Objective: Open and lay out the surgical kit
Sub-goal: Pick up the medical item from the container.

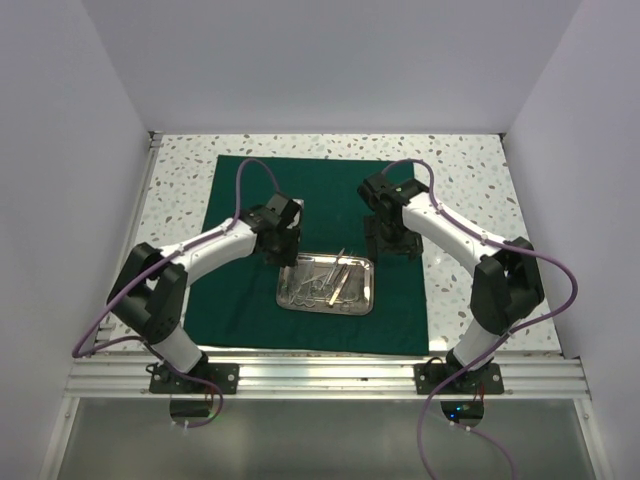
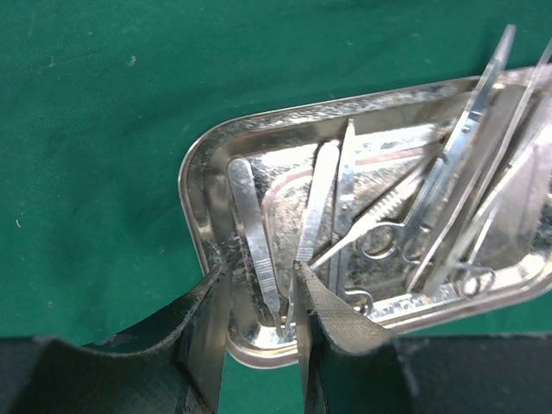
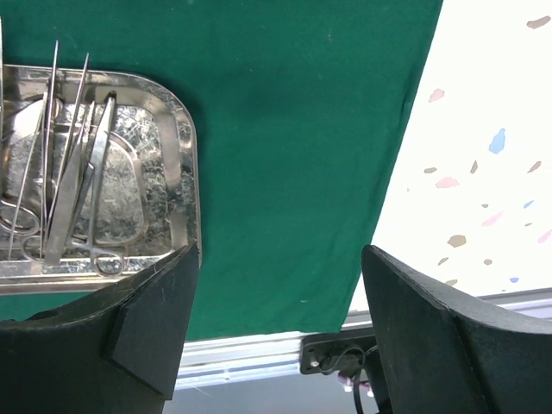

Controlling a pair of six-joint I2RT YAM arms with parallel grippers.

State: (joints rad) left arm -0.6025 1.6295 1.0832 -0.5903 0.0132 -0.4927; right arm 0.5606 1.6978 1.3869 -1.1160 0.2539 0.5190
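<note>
Left wrist: we note the left gripper [image 2: 259,289], narrowly parted, astride slim tweezers [image 2: 252,228], likely stiff and slippery, in the steel tray [image 2: 195,172] just ahead on the drape [image 2: 103,129]; right gripper [image 3: 280,259] spread wide, empty; we'd pinch mid-shaft.

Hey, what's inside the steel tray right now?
Several slim silver instruments lie in the steel tray: tweezers and ring-handled scissors or forceps, partly overlapping. The left gripper covers the near edge with its fingers, hiding some instrument ends there.
</note>
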